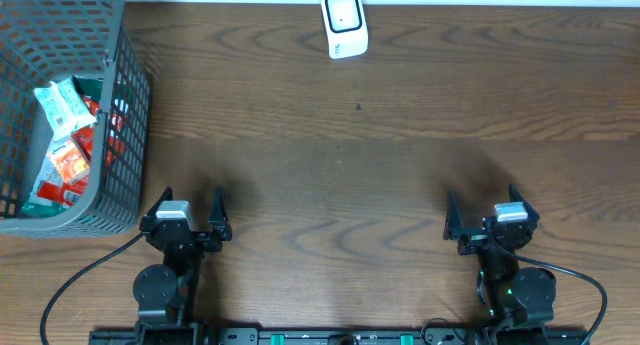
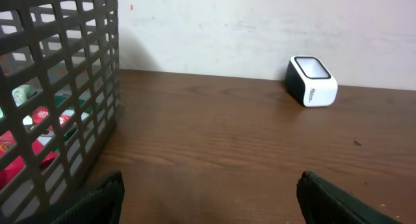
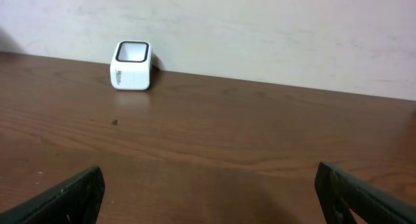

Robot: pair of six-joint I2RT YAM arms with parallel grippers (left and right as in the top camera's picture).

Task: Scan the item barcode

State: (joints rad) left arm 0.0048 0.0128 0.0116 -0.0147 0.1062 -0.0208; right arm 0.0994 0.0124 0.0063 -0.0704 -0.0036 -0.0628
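Wooden table (image 1: 380, 135): packets (image 1: 60, 107) in basket (image 1: 132, 95); left gripper (image 1: 191, 199) beside basket, right gripper (image 1: 482, 201) well apart from basket; both claws apart, empty.

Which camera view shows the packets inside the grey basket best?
The overhead view: it looks down into the open basket, so the packets lie uncovered. The left wrist view shows only bits of them through the basket's mesh side. The right wrist view shows none of them.
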